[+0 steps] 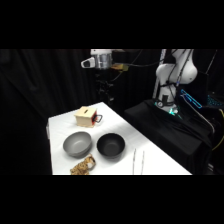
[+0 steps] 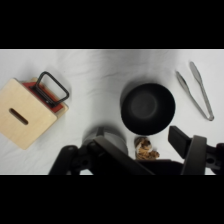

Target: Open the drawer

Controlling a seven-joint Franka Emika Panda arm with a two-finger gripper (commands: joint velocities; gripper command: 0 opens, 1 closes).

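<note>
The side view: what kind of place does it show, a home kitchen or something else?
Most likely a robotics lab, not a kitchen. A white robot arm stands beside a white table, black curtains hang all around, and the wooden box with a drawer, two bowls and tongs look like test props.

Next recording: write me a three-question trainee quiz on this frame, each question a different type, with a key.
1. True or false: the end effector is touching the drawer.
2. Multiple choice: in the side view, what lies nearest the metal tongs? A) black bowl B) grey bowl C) wooden box
3. Fill in: the top of the wooden box has a narrow ____.

Key
1. False; it hangs high above the table, well clear of the drawer's dark loop handle.
2. A
3. slot
</note>
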